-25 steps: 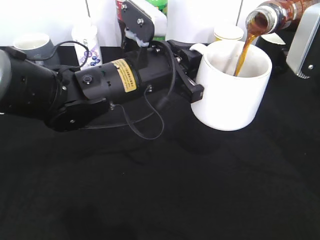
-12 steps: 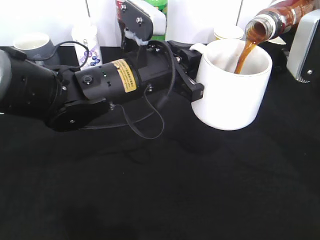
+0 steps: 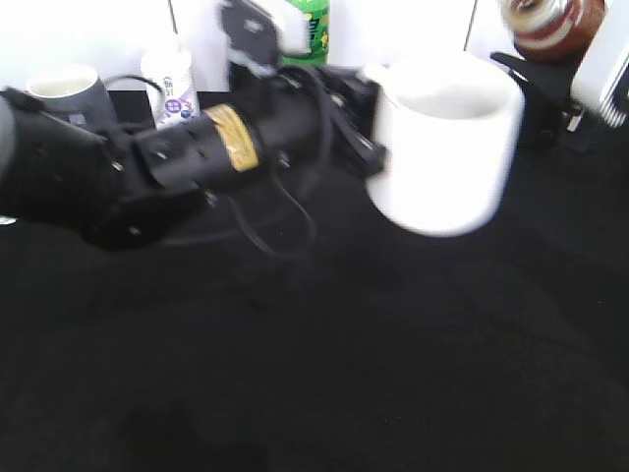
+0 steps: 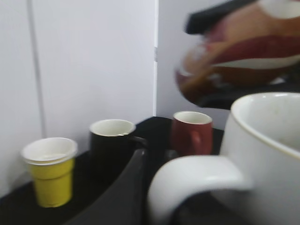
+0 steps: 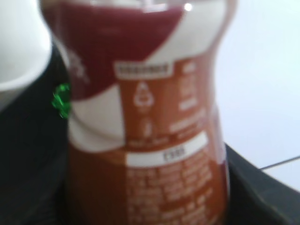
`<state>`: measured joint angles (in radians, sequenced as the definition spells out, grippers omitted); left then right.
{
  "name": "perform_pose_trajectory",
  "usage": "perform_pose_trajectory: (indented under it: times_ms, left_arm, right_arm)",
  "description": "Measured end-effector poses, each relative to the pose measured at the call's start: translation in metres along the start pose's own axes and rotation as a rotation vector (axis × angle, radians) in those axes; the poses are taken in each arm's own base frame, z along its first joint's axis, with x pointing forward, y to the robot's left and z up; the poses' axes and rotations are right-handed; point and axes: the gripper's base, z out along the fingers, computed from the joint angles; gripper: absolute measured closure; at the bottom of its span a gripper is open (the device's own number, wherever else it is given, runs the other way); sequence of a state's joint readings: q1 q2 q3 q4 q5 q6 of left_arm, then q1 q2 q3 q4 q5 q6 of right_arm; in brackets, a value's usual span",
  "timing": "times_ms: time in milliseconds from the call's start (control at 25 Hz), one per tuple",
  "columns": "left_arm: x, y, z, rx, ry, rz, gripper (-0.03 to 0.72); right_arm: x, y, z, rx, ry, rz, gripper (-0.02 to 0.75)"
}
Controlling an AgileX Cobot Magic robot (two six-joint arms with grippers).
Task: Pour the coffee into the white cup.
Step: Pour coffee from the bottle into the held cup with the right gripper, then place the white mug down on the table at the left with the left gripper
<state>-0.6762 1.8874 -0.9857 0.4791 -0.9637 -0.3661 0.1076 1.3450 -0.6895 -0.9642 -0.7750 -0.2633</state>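
Black table surface [image 3: 324, 374], covered in dark cloth and bare across its near half. Along the far edge, left to right in the exterior view: a grey mug [image 3: 67, 90], a small white bottle with a purple-printed label [image 3: 169, 81], and a green bottle [image 3: 313, 29]. In the left wrist view, a yellow paper cup [image 4: 49, 170], a black mug [image 4: 114, 149] and a red mug [image 4: 191, 133] stand in a row by the wall.

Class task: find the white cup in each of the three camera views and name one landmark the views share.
Exterior view: white cup right of centre, upper half, blurred.
Left wrist view: lower right, its handle toward the middle.
Right wrist view: only a white curved edge, top left.
Shared landmark: the coffee bottle.
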Motion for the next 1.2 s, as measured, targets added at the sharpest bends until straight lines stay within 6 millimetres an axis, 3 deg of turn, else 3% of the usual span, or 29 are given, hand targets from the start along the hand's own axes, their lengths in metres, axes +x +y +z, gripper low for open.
perform_pose_trajectory:
  times_ms: [160,320,560,760,1000,1120,1200]
  left_arm:
    - [0.000,0.039,-0.032,-0.126,0.010,-0.009,0.620]
    - [0.022,0.064,-0.069,-0.299,0.069,0.035,0.620]
    - [0.060,0.094,-0.081,-0.586,0.047,0.030,0.620]
    - [0.091,0.115,-0.115,-0.768,0.135,-0.034,0.622]
    - [0.097,0.127,-0.126,-0.804,0.107,-0.027,0.625]
    - [0.099,0.125,-0.131,-0.809,0.113,-0.029,0.623]
    - [0.102,0.119,-0.137,-0.809,0.127,-0.032,0.568]
  right_arm:
    - [0.000,0.000,0.000,-0.001,0.005,0.311,0.225]
    - [0.001,0.000,0.000,-0.001,0.012,0.515,0.225]
    - [0.001,0.001,0.000,-0.001,0.014,0.537,0.225]
    - [0.001,0.000,0.000,0.003,0.014,0.541,0.225]
    - [0.005,0.003,0.002,-0.003,0.018,0.556,0.225]
    - [0.005,0.003,0.002,-0.001,0.017,0.559,0.225]
    - [0.005,0.003,0.002,0.000,0.017,0.560,0.225]
